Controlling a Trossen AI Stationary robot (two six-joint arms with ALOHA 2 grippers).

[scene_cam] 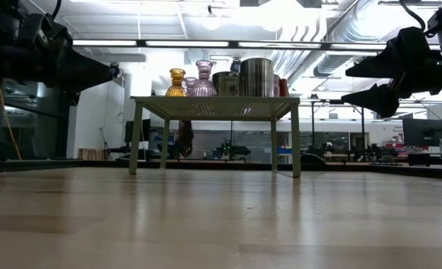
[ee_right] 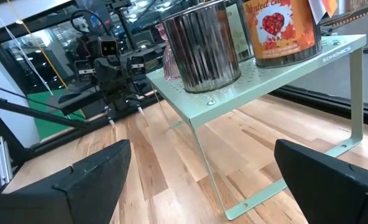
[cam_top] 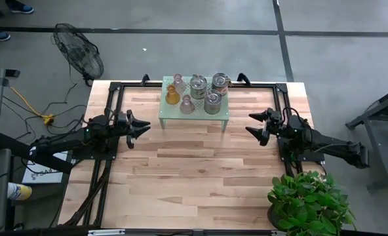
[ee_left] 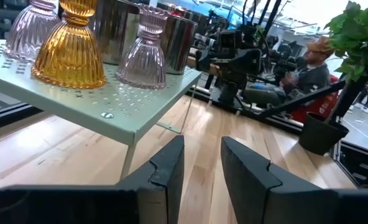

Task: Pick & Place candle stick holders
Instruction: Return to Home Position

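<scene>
Six candle holders point(cam_top: 198, 86) stood on the green stand point(cam_top: 168, 117); the left hand point(cam_top: 140, 128) and right hand point(cam_top: 254, 124) hovered spread, empty.

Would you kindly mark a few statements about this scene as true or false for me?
1. The amber glass holder lies on the wooden table. False: it stands on the pale green stand.
2. The right gripper is open and empty. True.
3. The left gripper grips a holder. False: it is open and empty, beside the stand.
4. A potted plant stands at the table's corner by the right arm. True.
</scene>
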